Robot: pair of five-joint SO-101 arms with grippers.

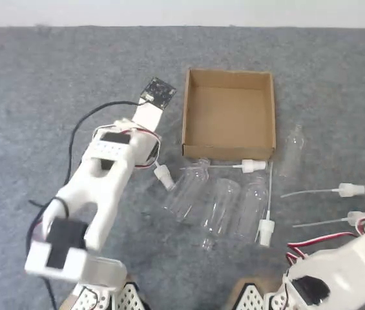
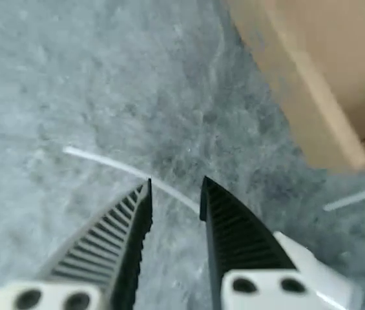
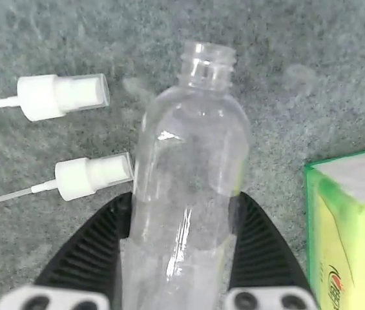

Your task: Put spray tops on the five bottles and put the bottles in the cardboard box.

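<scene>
My right gripper [image 3: 182, 200] is shut on a clear, capless bottle [image 3: 192, 129] held over the grey carpet. Two white spray tops [image 3: 62, 97] [image 3: 95, 176] lie on the carpet just beside it. My left gripper [image 2: 176, 187] stands open close above the carpet, and a thin white spray tube [image 2: 104, 163] runs between its fingertips. In the high view the left arm [image 1: 114, 155] ends beside a white spray top [image 1: 163, 175], just left of the cardboard box [image 1: 229, 150]. Three clear bottles [image 1: 188, 187] [image 1: 221, 206] [image 1: 253, 203] lie in front of the box, and another bottle [image 1: 293, 150] is at its right.
More spray tops lie loose on the carpet: one [image 1: 254, 166] by the box front, one [image 1: 266, 231] just right of the three bottles, two [image 1: 352, 189] [image 1: 356, 217] at the right. A green and yellow carton [image 3: 350, 232] sits next to my right gripper. The right arm [image 1: 337, 271] is at the near right.
</scene>
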